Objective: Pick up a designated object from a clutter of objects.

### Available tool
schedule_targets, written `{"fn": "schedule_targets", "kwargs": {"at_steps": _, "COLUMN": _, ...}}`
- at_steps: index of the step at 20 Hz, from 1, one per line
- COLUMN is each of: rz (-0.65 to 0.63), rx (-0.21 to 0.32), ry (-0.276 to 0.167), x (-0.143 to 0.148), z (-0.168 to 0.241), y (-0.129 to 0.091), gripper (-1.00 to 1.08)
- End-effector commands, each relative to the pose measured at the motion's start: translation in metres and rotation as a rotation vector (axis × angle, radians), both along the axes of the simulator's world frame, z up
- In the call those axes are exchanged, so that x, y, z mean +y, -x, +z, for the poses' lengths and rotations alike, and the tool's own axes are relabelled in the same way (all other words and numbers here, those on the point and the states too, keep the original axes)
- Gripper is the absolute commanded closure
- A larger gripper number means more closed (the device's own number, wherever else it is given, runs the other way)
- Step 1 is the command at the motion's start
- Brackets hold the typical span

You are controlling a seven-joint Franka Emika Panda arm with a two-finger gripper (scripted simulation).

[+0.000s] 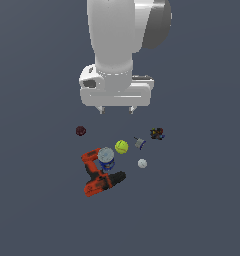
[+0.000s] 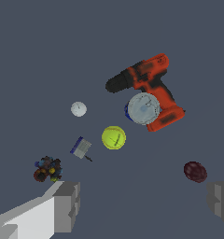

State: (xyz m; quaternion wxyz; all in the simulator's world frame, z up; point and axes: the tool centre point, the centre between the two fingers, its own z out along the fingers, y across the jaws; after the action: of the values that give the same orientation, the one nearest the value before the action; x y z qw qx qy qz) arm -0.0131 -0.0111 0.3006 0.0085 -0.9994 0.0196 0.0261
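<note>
Jaws wide apart, nothing between them; your gripper (image 1: 116,109) hangs well above the floor, over the far edge of the clutter.

Step in hand, as I judge it: approach, no descent on the target begun. Your target, the white ball (image 1: 142,163), sits on the near side of the group, toward the exterior view's right, apart from everything. Closest neighbours: yellow-green ball (image 1: 121,147) and a small grey piece (image 1: 139,143), both just beyond it.

Next move calls for shifting nearer and slightly right until the fingers straddle the white ball, then a straight drop. It is small and round; expect it to roll if one finger touches first.

Hard to make out: the dark multicoloured piece (image 1: 157,133) is too small to identify. The blue can (image 1: 106,159) stands against the drill (image 1: 98,175), hiding part of it. In the wrist view both fingers (image 2: 67,205) are cut by the frame.
</note>
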Motion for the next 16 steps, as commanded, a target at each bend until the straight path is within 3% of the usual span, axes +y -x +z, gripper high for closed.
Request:
{"fn": "schedule_targets", "kwargs": {"at_steps": 1, "rz": 0.0, "rx": 0.0, "ry": 0.0, "x": 0.0, "z": 0.0, "y": 0.0, "gripper": -0.92}}
{"fn": "schedule_targets", "kwargs": {"at_steps": 10, "rz": 0.066, "rx": 0.04, "ry": 0.017, "x": 0.009, "z": -0.017, "y": 0.005, "gripper": -0.92}}
{"fn": "schedule_targets", "kwargs": {"at_steps": 16, "rz": 0.071, "rx": 0.04, "ry": 0.018, "x": 0.01, "z": -0.018, "y": 0.005, "gripper": -0.92}}
